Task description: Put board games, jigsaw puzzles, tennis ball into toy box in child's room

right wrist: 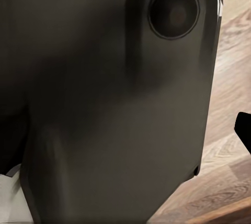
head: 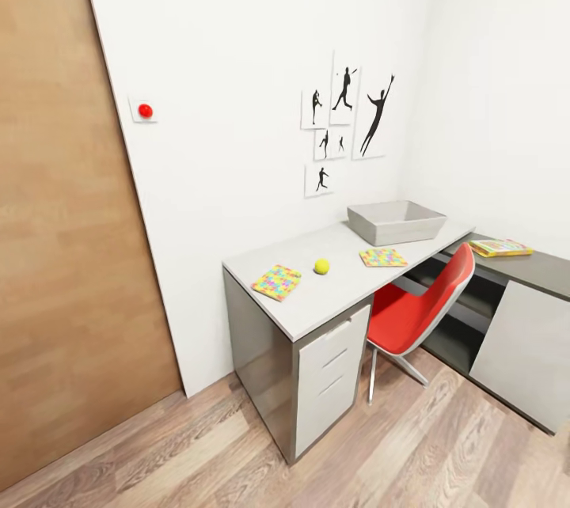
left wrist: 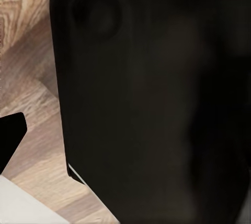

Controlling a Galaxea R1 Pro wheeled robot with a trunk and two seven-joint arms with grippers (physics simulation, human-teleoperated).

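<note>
Close against each wrist camera sits dark robot casing over wood floor point(left wrist: 31, 103), so I cannot tell either pincer's opening or load. Beyond, the counter point(head: 332, 298) carries two puzzles point(head: 277, 282) point(head: 383, 257), tennis ball point(head: 321, 266) and toy box point(head: 396, 221). Approach seems underway; next, drive closer.
</note>
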